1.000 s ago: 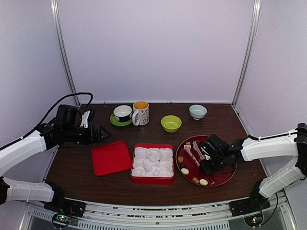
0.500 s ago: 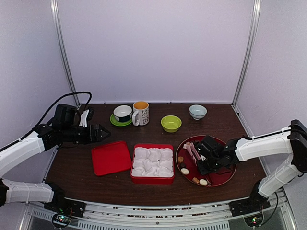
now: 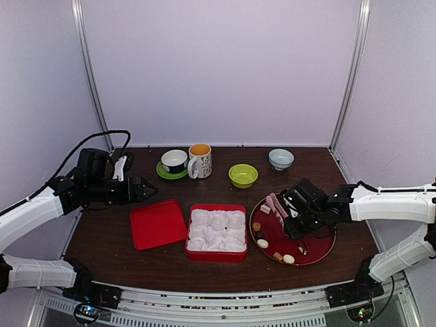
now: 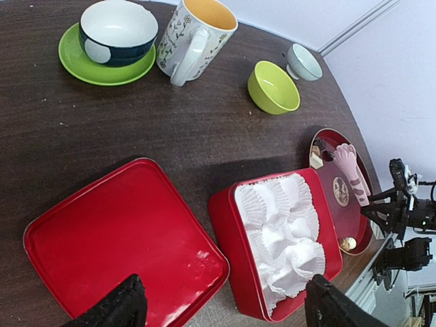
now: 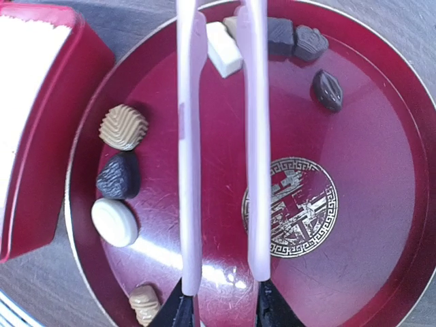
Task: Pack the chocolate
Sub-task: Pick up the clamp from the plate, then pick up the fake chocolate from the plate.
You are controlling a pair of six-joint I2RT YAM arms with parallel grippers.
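Two arms reached in from the near edge. My right arm stretched low across to the red plate [image 5: 381,225], its hand [image 5: 225,310] clamped on the pink tongs [image 5: 189,170], whose blades pointed out over the plate. The chocolate [image 5: 123,127] lay scattered near the plate's rim. My left hand [image 4: 225,306] hung wide open and empty above the surface [image 3: 306,170], angled down toward the red lid [image 3: 158,223].

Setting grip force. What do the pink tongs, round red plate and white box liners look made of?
Pink tongs: likely plastic, smooth satin, uniform colour, thin moulded arms.
Red plate: lacquer or plastic, can't tell; glossy, shows glare, gold printed emblem.
White liners: thin paper, matte, pleated crumpled edges.
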